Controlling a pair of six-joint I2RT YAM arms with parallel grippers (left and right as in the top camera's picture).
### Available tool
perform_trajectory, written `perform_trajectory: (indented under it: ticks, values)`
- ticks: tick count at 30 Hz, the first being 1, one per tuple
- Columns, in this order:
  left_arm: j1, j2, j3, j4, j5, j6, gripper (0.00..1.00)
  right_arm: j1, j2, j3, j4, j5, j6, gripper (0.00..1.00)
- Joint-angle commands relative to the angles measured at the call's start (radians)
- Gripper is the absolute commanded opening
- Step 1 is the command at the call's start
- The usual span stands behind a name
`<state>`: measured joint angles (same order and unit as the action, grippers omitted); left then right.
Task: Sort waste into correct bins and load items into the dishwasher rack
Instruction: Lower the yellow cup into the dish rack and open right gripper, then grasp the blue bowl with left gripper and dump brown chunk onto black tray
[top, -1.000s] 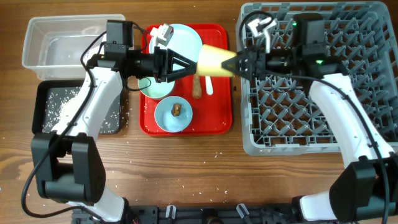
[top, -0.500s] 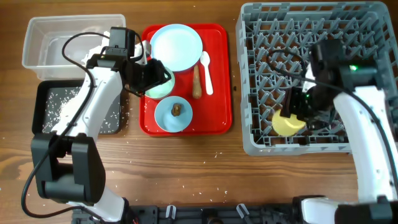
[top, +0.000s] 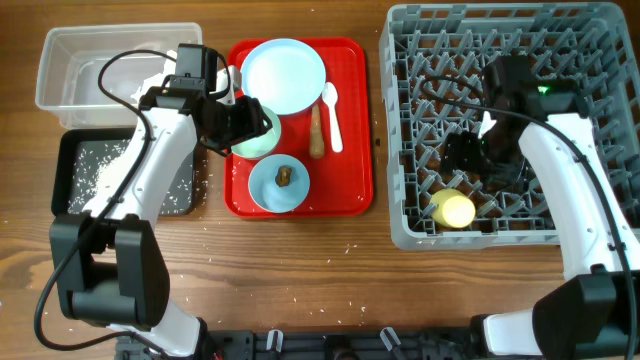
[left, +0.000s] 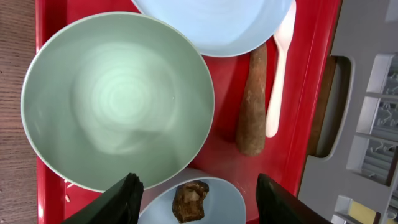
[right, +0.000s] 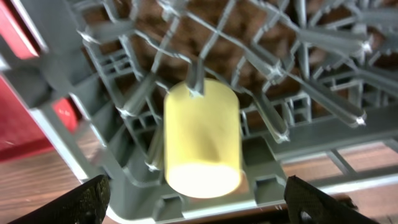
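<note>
Cup (top: 453, 210) sits in the rack (top: 560, 30), near-left corner — tray (top: 350, 190) further left.

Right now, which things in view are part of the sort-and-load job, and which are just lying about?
Job: plate, green bowl, small bowl, brown lump, stick, spoon, cup, rack, tub, black tray, rice.
Lying about: red tray, table.
</note>
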<state>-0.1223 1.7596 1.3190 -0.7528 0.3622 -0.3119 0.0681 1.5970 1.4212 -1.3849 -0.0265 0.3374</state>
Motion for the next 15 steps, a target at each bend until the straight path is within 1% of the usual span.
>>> perform_trajectory:
  ticks: [1, 2, 4, 6, 7, 9, 10, 12, 15]
  values:
    - [-0.008, -0.019, 0.010, -0.001, -0.016, 0.038, 0.58, -0.003, 0.006, 0.184, 0.020, -0.108, -0.058, 0.91]
    - [-0.029, -0.019, 0.010, -0.003, -0.016, 0.074, 0.56, 0.003, 0.006, 0.279, 0.024, -0.134, -0.100, 0.91]
    - [-0.082, -0.019, 0.010, -0.017, -0.024, 0.073, 0.56, 0.012, 0.006, 0.386, 0.047, -0.132, -0.127, 0.91]
    - [-0.160, -0.016, 0.009, -0.039, -0.041, 0.072, 0.56, 0.012, 0.010, 0.389, 0.071, -0.133, -0.128, 0.91]
    - [-0.216, -0.014, 0.009, -0.058, -0.116, 0.057, 0.52, 0.012, 0.022, 0.386, 0.076, -0.133, -0.129, 0.92]
    - [-0.307, -0.011, 0.009, -0.078, -0.265, -0.015, 0.55, 0.012, 0.035, 0.386, 0.076, -0.132, -0.129, 0.93]
    - [-0.352, -0.009, 0.009, -0.072, -0.283, -0.014, 0.55, 0.012, 0.036, 0.386, 0.078, -0.132, -0.132, 0.93]
    - [-0.422, 0.006, 0.007, -0.075, -0.386, -0.039, 0.55, 0.012, 0.036, 0.386, 0.080, -0.132, -0.154, 0.93]
    - [-0.471, 0.076, 0.007, -0.080, -0.405, -0.061, 0.54, 0.012, 0.036, 0.386, 0.079, -0.132, -0.158, 0.93]
